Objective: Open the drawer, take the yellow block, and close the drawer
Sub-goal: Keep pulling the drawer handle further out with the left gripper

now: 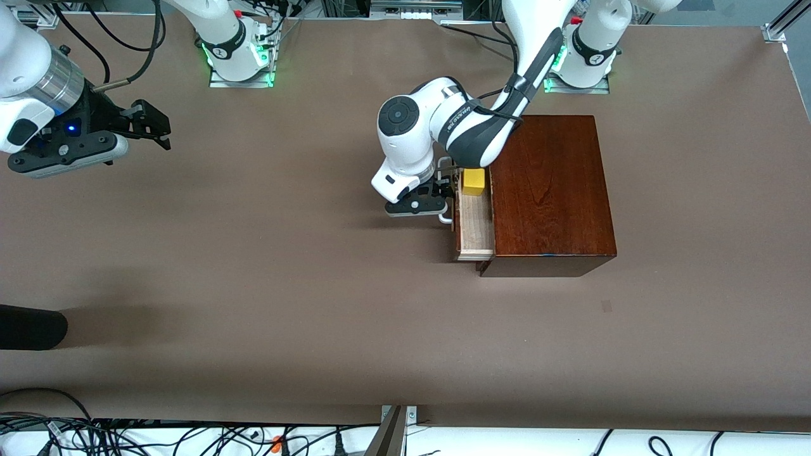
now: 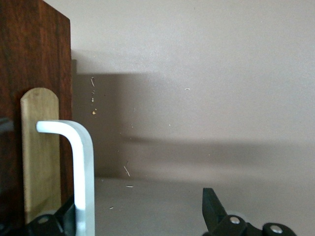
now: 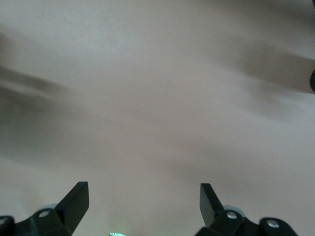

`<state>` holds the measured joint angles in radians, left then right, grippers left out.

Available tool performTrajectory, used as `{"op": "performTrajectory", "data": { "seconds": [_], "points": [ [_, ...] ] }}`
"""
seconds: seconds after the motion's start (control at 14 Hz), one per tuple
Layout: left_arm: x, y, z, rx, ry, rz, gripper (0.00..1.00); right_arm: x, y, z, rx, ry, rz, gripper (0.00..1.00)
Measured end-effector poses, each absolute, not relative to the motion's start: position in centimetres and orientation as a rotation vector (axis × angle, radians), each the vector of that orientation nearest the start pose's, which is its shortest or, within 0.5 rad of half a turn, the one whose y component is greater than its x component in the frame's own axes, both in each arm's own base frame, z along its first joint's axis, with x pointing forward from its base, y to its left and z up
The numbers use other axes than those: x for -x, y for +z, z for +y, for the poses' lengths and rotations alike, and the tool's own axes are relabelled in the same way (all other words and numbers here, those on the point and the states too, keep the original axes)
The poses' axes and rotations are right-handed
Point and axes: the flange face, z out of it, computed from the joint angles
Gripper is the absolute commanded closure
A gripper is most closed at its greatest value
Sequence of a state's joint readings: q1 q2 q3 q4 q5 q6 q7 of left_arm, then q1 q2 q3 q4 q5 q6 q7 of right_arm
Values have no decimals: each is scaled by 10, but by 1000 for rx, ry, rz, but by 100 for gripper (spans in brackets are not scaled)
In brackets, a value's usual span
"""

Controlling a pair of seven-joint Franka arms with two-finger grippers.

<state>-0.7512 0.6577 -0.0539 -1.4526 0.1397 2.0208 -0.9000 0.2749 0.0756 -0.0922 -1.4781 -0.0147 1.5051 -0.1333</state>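
The scene holds 2 robot arms, each ending in 1 gripper: the left gripper (image 1: 443, 190) and the right gripper (image 1: 152, 126), so 2 grippers in all. On the table (image 1: 253, 285) stands 1 wooden box (image 1: 551, 190) with 1 drawer (image 1: 475, 228), carrying 1 white handle (image 2: 81, 167). Inside lies 1 yellow block (image 1: 473, 181).
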Motion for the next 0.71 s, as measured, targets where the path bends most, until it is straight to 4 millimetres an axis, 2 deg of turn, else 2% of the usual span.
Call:
{"op": "performTrajectory", "data": {
  "seconds": [0.71],
  "points": [
    [-497, 287, -509, 2997, -37, -27, 0, -561, 621, 101, 3126, 73, -487, 0]
  ]
}}
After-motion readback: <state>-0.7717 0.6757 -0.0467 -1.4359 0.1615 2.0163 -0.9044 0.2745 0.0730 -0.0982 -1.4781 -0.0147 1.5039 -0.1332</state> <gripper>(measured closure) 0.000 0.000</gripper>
